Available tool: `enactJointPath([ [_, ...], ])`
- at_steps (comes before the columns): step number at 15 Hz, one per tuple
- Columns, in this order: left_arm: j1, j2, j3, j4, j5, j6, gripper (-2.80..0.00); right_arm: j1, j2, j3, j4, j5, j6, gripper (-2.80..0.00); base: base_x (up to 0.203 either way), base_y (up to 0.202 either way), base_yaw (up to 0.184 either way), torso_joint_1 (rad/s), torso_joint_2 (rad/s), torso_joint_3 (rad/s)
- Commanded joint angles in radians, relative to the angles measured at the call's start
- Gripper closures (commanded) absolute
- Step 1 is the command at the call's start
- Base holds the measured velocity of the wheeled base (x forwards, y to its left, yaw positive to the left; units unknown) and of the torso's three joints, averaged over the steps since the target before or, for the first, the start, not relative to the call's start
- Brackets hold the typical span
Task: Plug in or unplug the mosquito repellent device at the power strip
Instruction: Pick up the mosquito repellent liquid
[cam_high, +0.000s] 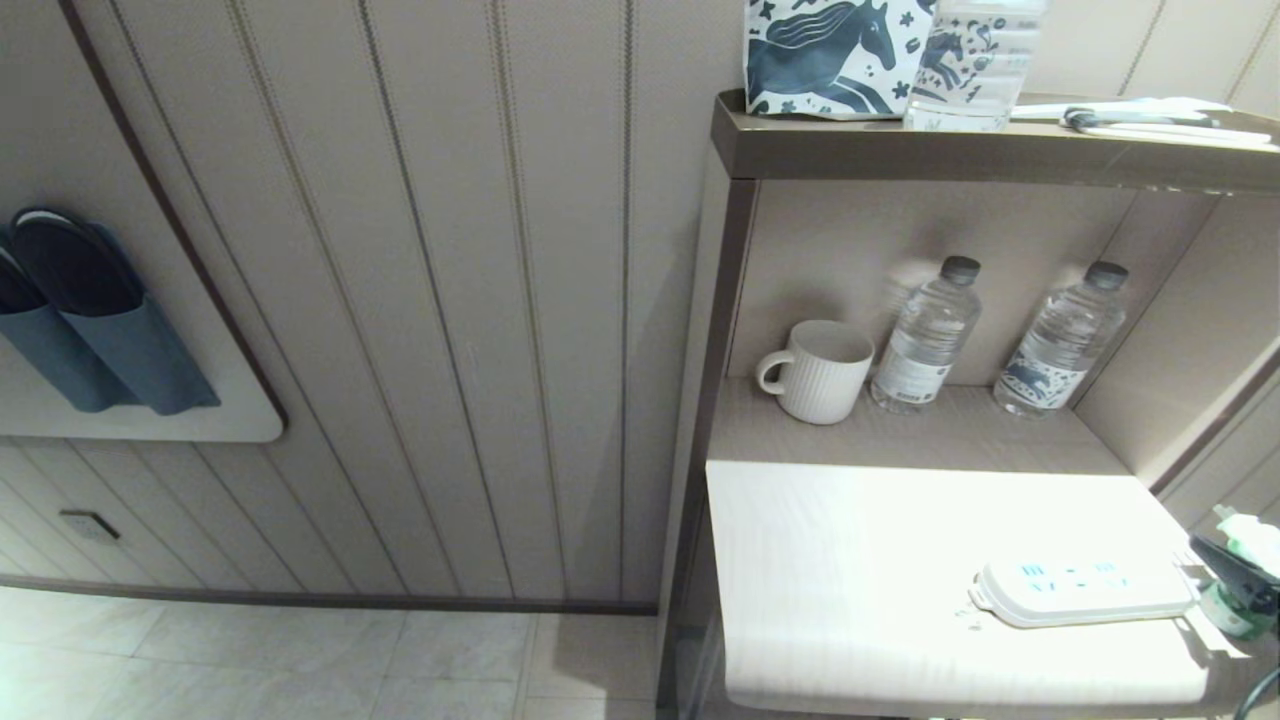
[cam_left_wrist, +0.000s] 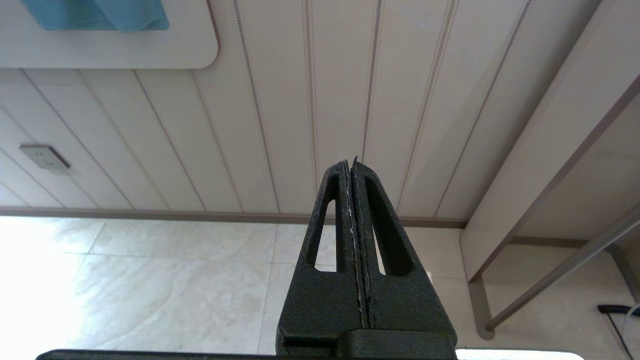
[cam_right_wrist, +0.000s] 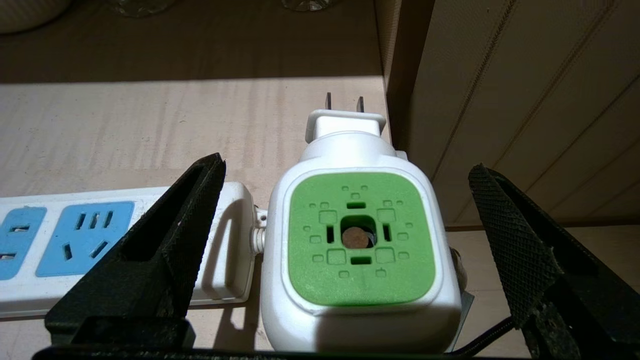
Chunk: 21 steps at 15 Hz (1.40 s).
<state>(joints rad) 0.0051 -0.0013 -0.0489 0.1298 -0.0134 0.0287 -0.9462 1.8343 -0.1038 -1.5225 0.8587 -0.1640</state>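
Pale wood desk carries the power strip near right, the mosquito repellent device just right of it at the edge; far: mug, two water bottles.

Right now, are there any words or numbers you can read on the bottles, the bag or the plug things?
No words or numbers can be read.
Labels on the two water bottles: too small and blurred.
Bag on the top shelf: only a horse picture, no words.
Mosquito repellent device: only raised squares and slots on its green face.
Power strip: no print to make out.
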Motion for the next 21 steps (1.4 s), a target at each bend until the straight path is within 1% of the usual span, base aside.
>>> enactJointPath([
  [1, 0.001, 0.001, 0.000, 0.001, 0.000, 0.000, 0.00, 0.004, 0.005, 0.001, -0.047, 0.005, -0.002, -2.80, 0.000, 0.000, 0.000, 0.000, 0.00, 0.000],
  [2, -0.001, 0.001, 0.001, 0.001, 0.000, 0.000, 0.00, 0.006, 0.007, 0.000, -0.047, 0.005, -0.002, -2.80, 0.000, 0.000, 0.000, 0.000, 0.00, 0.000],
  [3, -0.001, 0.001, 0.000, 0.001, 0.000, 0.000, 0.00, 0.006, 0.008, -0.002, -0.047, 0.005, -0.002, 0.00, 0.000, 0.000, 0.000, 0.000, 0.00, 0.000],
  [10, -0.001, 0.001, 0.000, 0.001, 0.000, 0.000, 0.00, 0.007, 0.008, -0.008, -0.045, 0.003, -0.002, 0.00, 0.000, 0.000, 0.000, 0.000, 0.00, 0.000],
  [13, 0.000, 0.001, 0.001, 0.001, 0.000, 0.000, 0.00, 0.006, -0.023, -0.009, -0.045, 0.004, 0.015, 0.00, 0.000, 0.000, 0.000, 0.000, 0.00, 0.000],
  [14, 0.001, 0.001, 0.000, 0.001, 0.000, 0.000, 0.00, 0.005, -0.049, -0.011, -0.045, 0.005, 0.027, 0.00, 0.000, 0.000, 0.000, 0.000, 0.00, 0.000],
  [16, 0.001, 0.001, 0.001, 0.001, 0.000, 0.000, 0.00, 0.008, -0.121, -0.018, -0.046, 0.007, 0.119, 0.00, 0.000, 0.000, 0.000, 0.000, 0.00, 0.000],
  [18, 0.001, 0.001, 0.000, 0.001, 0.000, 0.000, 0.00, 0.026, -0.202, -0.021, -0.039, 0.006, 0.180, 0.00, 0.000, 0.000, 0.000, 0.000, 0.00, 0.000],
  [20, 0.000, 0.001, 0.000, 0.001, 0.000, 0.000, 0.00, 0.055, -0.282, -0.019, -0.003, 0.000, 0.199, 0.00, 0.000, 0.000, 0.000, 0.000, 0.00, 0.000],
  [21, -0.001, 0.001, 0.000, 0.001, 0.000, 0.000, 0.00, 0.066, -0.333, -0.026, 0.045, -0.003, 0.202, 0.00, 0.000, 0.000, 0.000, 0.000, 0.00, 0.000],
])
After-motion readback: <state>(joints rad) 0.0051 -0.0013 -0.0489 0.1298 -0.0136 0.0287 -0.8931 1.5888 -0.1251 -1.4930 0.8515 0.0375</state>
